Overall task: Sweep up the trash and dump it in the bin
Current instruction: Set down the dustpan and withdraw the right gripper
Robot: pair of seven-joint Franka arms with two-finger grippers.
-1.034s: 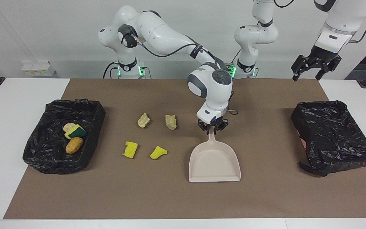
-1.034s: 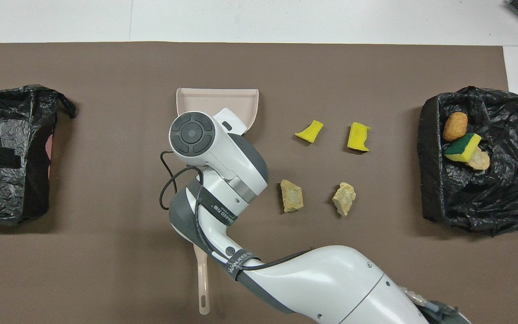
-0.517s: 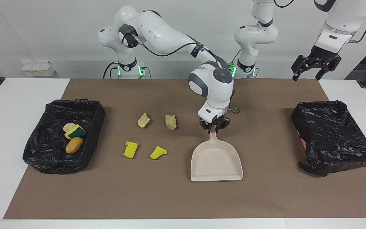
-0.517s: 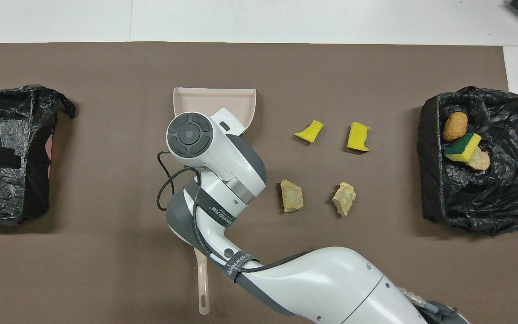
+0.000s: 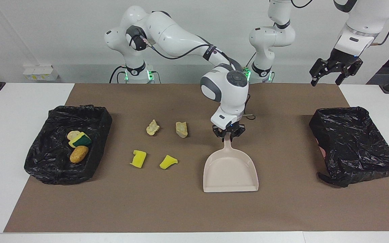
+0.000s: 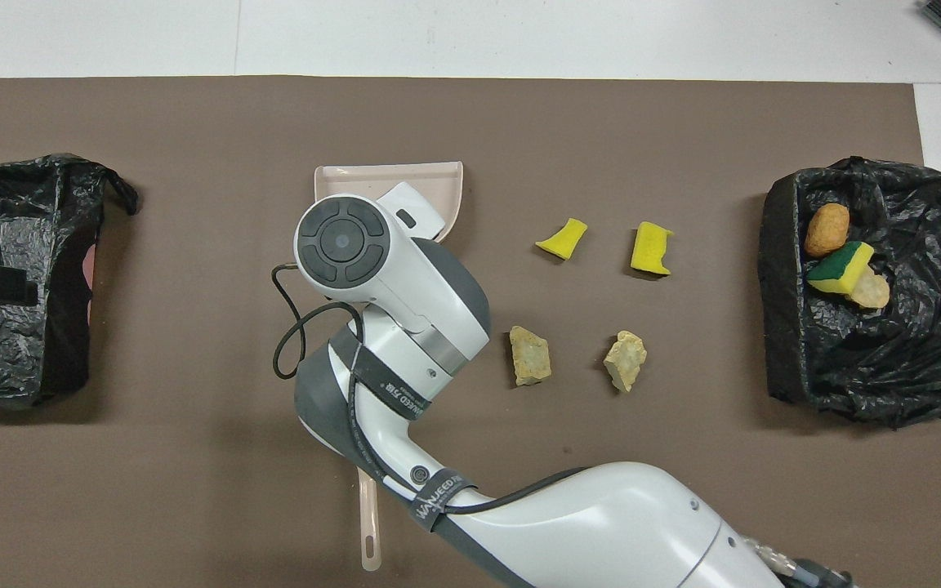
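1. Black-bagged bin [image 5: 51, 168] at the right arm's end of the brown mat [image 5: 181, 209]. Three scraps of trash lie inside: a pale chunk [image 5: 72, 134], a green-backed yellow sponge [image 5: 80, 140] resting against it, and a golden-brown lump [image 5: 79, 154] just beside the sponge.
2. Four scraps lie loose on the mat, between this bin and the dustpan. Two yellow sponge pieces [image 5: 138, 158] [image 5: 168, 162] lie side by side, apart from each other. Two beige chunks [image 5: 152, 127] [image 5: 181, 129] lie nearer to the robots than the sponge pieces.
3. Beige dustpan [image 5: 230, 170] lies flat on the mat near its middle. Its handle points toward the robots and its open mouth away from them. No scrap is in it.
4. Right gripper [image 5: 228, 132] is above the handle of the dustpan, with the arm reaching out over the mat. Whether it clamps the handle or not: cannot tell.
5. Second black-bagged bin [image 5: 343, 111] at the left arm's end of the mat; no scraps visible inside.
6. Left gripper [image 5: 335, 71] hangs high, jaws wide and holding nothing; this arm waits.
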